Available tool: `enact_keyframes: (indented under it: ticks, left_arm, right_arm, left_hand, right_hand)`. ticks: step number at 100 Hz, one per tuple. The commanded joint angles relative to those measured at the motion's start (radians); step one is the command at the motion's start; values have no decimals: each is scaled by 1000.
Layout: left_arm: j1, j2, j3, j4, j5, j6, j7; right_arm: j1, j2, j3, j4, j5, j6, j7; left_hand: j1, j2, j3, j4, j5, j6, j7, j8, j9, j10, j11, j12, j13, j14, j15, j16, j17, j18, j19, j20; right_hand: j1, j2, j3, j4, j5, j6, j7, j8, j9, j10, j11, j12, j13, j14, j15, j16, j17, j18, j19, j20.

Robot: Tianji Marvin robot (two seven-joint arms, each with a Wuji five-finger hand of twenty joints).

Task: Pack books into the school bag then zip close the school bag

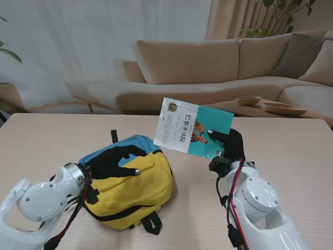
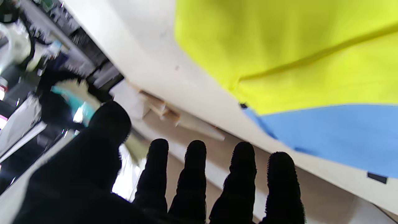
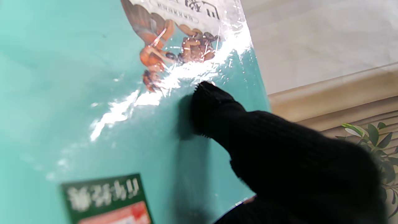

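Observation:
A yellow and blue school bag (image 1: 136, 179) lies on the table in front of my left arm. My left hand (image 1: 113, 162) in its black glove is spread above the bag, fingers apart; the left wrist view shows the fingers (image 2: 194, 174) extended beside the bag's fabric (image 2: 298, 56). My right hand (image 1: 229, 144) is shut on a white and teal book (image 1: 193, 126), holding it by its right corner, lifted and tilted over the table just right of the bag. The thumb (image 3: 214, 109) presses on the book's cover (image 3: 77, 93).
The wooden table (image 1: 291, 151) stretches to the right and behind the bag. Black straps (image 1: 151, 223) trail from the bag on my side. A beige sofa (image 1: 218, 67) and a low table with wooden bowls (image 1: 283, 108) stand beyond the far edge.

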Motion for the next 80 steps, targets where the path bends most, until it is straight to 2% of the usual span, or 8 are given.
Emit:
enact_keyframes:
  ticks: [1, 7, 30, 48, 68, 80]
  left_arm:
    - [6, 16, 14, -4, -7, 15, -16]
    - [1, 24, 29, -2, 26, 20, -48]
    - [-12, 47, 87, -12, 158, 29, -142]
    - [-18, 55, 131, -31, 338, -8, -178]
    - [-48, 61, 185, -24, 424, -22, -214]
    - [-71, 64, 213, -11, 455, -20, -233]
  right_arm:
    - [-1, -10, 8, -3, 7, 0, 4]
    - [-1, -10, 14, 0, 8, 2, 6]
    - [4, -11, 27, 11, 3, 8, 3]
    - [2, -12, 30, 12, 7, 8, 0]
    - [0, -13, 29, 10, 14, 12, -3]
    - [1, -12, 28, 13, 12, 12, 0]
  left_hand:
    - [-31, 23, -39, -1, -11, -32, -19, -11, -8, -18, -11, -2, -29, -30, -18, -11, -28, -30, -33, 2]
    - [-17, 32, -78, 5, -15, -31, -24, -3, -11, -20, -5, 7, -34, -33, -20, -5, -28, -38, -49, 15]
    - [-68, 44, -132, -2, -30, -15, -34, 0, -22, -28, -1, 14, -40, -44, -19, 0, -35, -53, -64, 20]
    - [-94, 46, -160, -4, -46, -13, -48, -2, -37, -45, -1, 17, -45, -59, -19, 1, -30, -67, -63, 28]
    - [-86, 35, -160, -1, -49, -14, -48, 4, -41, -55, 10, 23, -46, -70, -13, 2, -26, -77, -58, 36]
    - [-35, 34, -114, 7, -39, -22, -12, 32, -29, -65, 43, 44, -42, -76, 6, 10, -20, -83, -33, 49]
  right_hand:
    - [171, 114, 109, 29, 208, -209, 263, 176, -1, -18, 51, 19, 73, 1, 37, 14, 38, -6, 54, -6]
    - [171, 113, 110, 29, 210, -208, 262, 178, -1, -19, 51, 18, 73, 2, 37, 14, 38, -6, 54, -7]
    - [171, 111, 113, 28, 212, -208, 261, 183, -1, -19, 53, 16, 73, 2, 37, 12, 35, -3, 53, -11]
    - [171, 109, 114, 27, 214, -210, 261, 186, 0, -20, 55, 14, 73, 2, 37, 12, 35, -3, 52, -13]
    - [171, 107, 116, 26, 217, -208, 260, 191, -1, -19, 57, 13, 71, 2, 37, 12, 34, 1, 53, -15]
    - [171, 107, 116, 26, 218, -209, 260, 193, 0, -19, 58, 12, 71, 2, 38, 12, 32, -2, 53, -16]
